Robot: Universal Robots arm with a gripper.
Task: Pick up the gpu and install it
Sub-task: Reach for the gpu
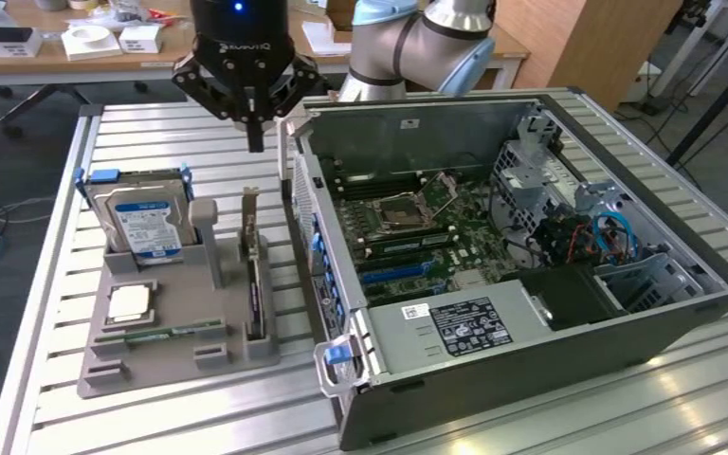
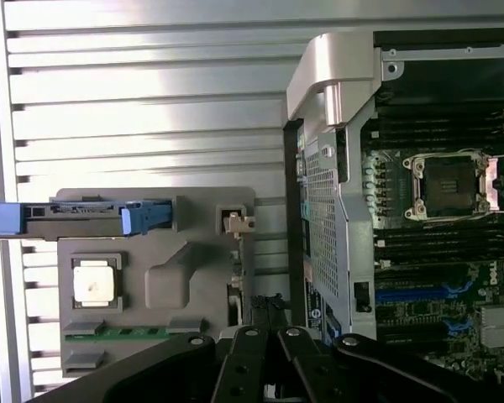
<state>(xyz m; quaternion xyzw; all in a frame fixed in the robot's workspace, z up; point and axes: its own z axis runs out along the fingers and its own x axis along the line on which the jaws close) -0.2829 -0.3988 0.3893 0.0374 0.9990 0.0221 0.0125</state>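
From where I stand, the gripper (image 1: 257, 140) hangs above the slatted metal surface (image 1: 149, 133) with its two fingers pressed together into one thin black blade, and there is nothing between them. It sits over the gap between the grey holder (image 1: 162, 368) and the open computer case (image 1: 667, 327), close to the case's far corner in the exterior view. It is higher than everything on the holder and touches none of it. The gpu (image 1: 254, 294) has not been lifted. It stands on its edge in a slot along the side of the holder nearest the case, a thin black card with its narrow silvery bracket (image 1: 249, 213) rising at the end closest to the gripper. There is clear air between that bracket and the fingertips. On the same holder a hard drive (image 1: 147, 223) with a blue label stands upright in its blue-handled cradle, towards the exterior view's left of the gpu. A square processor chip (image 1: 128, 303) lies flat in front of it, and a slim green memory stick (image 1: 162, 334) stands on its long edge just in front of the chip. The case lies on its side with the panel off, showing the green motherboard (image 1: 402, 237), its empty processor socket (image 1: 405, 210) and a grey power supply (image 1: 459, 327) with a dark label. The robot arm (image 1: 415, 43) rises behind the case, and further back a wooden desk (image 1: 35, 66) holds some white boxes.
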